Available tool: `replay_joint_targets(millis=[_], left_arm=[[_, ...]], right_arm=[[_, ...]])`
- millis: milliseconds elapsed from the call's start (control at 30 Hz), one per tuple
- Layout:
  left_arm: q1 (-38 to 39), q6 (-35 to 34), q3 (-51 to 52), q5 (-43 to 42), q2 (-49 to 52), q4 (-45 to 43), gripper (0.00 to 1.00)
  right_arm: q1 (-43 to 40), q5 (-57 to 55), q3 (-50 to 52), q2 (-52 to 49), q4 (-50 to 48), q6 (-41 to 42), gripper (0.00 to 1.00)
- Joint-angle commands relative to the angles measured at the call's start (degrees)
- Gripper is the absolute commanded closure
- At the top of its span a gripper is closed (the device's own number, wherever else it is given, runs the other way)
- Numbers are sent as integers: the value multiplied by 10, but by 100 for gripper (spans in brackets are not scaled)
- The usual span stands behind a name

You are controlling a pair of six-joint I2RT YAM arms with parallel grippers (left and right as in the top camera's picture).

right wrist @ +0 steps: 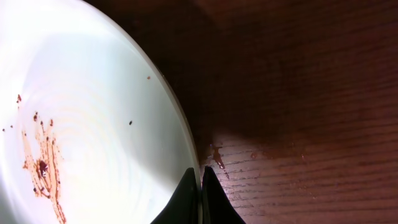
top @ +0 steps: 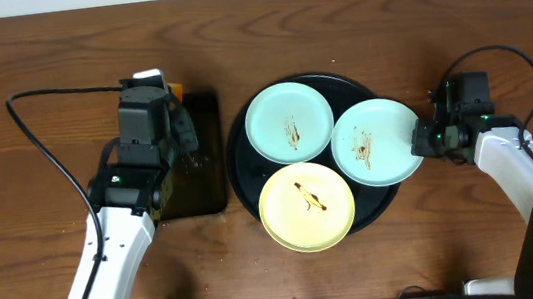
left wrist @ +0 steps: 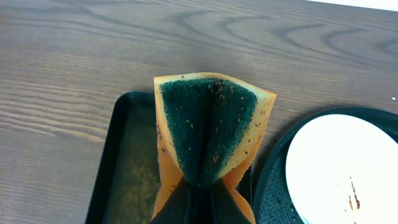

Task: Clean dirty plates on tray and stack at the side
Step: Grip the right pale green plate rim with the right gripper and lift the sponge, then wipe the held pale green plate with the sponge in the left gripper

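Black tray [top: 240, 169] with three dirty plates [top: 306, 208]

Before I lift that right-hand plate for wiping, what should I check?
1. Right gripper shut on the right mint plate rim: ok.
2. Left gripper pinching the sponge: ok.
3. Held plate free of the yellow plate and other mint plate: cannot tell, edges meet.
4. Plate centre clean: not ok, brown streaks.
5. Table beside rim clean: not ok, brown smear.
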State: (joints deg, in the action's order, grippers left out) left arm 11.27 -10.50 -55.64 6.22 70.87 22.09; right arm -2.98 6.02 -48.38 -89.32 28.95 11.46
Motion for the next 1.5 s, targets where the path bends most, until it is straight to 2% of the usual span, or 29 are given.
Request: replay_joint_targets(millis=[0,267,667,1067,1300,1467], left_arm=[[-3,-1,-9,9,-7,-3,93],[-3,-2,-9,7,3,17,93],[-3,-10,-6,-70,111,58,93],[-3,-2,-15,-75,114,77,93],[1,14,-67,-201,115,93,93],[33,14,-100,-271,124,83,93]], right_arm=[[-3,-2,-9,-4,2,1,99],[-3,-2,-9,-4,2,1,99],[-3,-2,-9,-4,3,0,99],[-3,-2,-9,-4,4,0,99],[-3,-2,-9,-4,4,1,99],[-2,-2,-9,-4,4,1,99]])
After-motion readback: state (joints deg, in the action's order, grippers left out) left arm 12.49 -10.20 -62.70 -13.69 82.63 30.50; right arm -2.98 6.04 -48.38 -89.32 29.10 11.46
